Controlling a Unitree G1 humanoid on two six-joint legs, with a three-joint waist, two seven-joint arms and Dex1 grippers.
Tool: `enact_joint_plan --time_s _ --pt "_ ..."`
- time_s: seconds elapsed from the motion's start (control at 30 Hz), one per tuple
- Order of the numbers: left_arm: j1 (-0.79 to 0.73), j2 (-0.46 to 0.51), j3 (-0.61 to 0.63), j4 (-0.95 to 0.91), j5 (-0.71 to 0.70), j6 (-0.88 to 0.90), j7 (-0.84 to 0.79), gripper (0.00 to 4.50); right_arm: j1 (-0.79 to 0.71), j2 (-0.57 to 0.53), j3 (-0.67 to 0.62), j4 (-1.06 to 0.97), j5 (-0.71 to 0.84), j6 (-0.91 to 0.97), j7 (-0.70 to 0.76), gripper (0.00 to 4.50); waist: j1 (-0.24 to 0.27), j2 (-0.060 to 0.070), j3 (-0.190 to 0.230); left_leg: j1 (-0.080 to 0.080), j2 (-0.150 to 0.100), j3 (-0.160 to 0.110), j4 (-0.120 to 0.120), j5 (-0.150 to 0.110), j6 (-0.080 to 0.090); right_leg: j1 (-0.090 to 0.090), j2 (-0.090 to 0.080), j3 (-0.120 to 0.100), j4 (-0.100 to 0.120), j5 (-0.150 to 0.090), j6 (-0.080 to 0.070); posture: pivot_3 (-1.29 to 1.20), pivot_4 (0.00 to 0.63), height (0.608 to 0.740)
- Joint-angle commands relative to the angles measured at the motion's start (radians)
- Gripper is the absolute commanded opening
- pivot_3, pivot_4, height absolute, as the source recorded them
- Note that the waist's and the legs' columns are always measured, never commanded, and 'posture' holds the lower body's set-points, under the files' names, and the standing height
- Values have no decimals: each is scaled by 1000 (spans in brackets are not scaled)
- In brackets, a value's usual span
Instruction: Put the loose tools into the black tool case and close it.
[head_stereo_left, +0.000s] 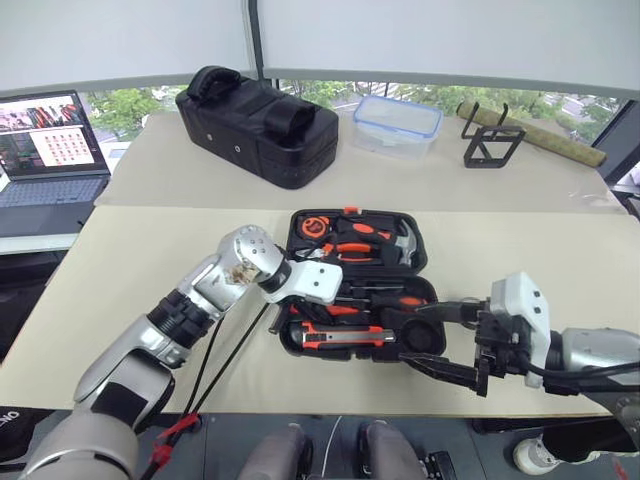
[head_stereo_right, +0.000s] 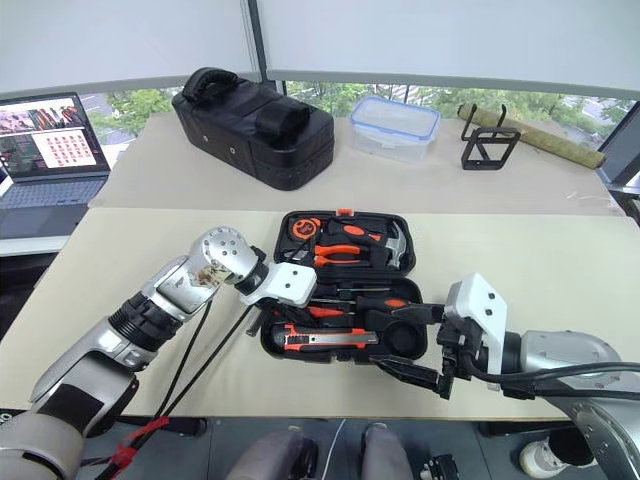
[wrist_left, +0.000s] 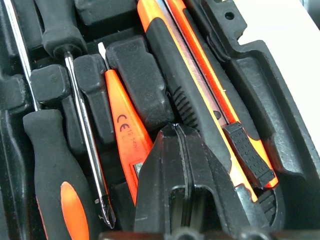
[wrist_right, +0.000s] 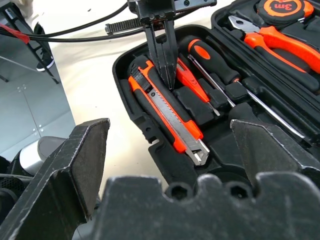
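Observation:
The black tool case (head_stereo_left: 416, 268) lies open on the near table. In its front half rest the black-and-orange utility knife (wrist_right: 167, 112), the small orange tester screwdriver (wrist_left: 125, 130) and two black-and-orange screwdrivers (wrist_right: 210, 60). My left gripper (wrist_right: 165, 82) is shut with nothing in it. It points down into the case, with its tips between the knife and the tester screwdriver. At the case's near right corner my right gripper (head_stereo_left: 437, 341) stands open, one finger above the rim and one in front of it, with nothing between them.
Orange pliers (head_stereo_left: 355, 250), a hammer (head_stereo_left: 405, 245) and a tape measure (head_stereo_left: 315, 225) sit in the case's far half. On the far table are a bulky black bag (head_stereo_left: 258, 122), a clear plastic box (head_stereo_left: 397, 125) and a wire stand (head_stereo_left: 490, 140); a laptop (head_stereo_left: 50, 145) is on a separate desk to the left.

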Motion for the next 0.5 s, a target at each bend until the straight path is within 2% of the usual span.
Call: enact_joint_plan --time_s 0.03,0.23,0.5 --pt "-41 -27 65 14 -64 79 -17 30 -2 0 -13 -11 4 -15 4 4500 3 0 0 0 0 0 0 0 0 0 0 0 0 0 0 0 150 722" --pt "-71 -13 118 -26 -149 139 -82 30 -6 5 -2 -7 -4 -21 7 4500 -4 -1 0 -5 0 0 2 0 0 -5 1 -1 2 0 0 0 150 722" --pt "21 29 9 -27 -18 -22 -66 30 -11 9 8 -7 -13 -24 9 4500 -6 -1 0 -4 0 0 1 0 0 -5 0 0 1 0 0 0 150 722"
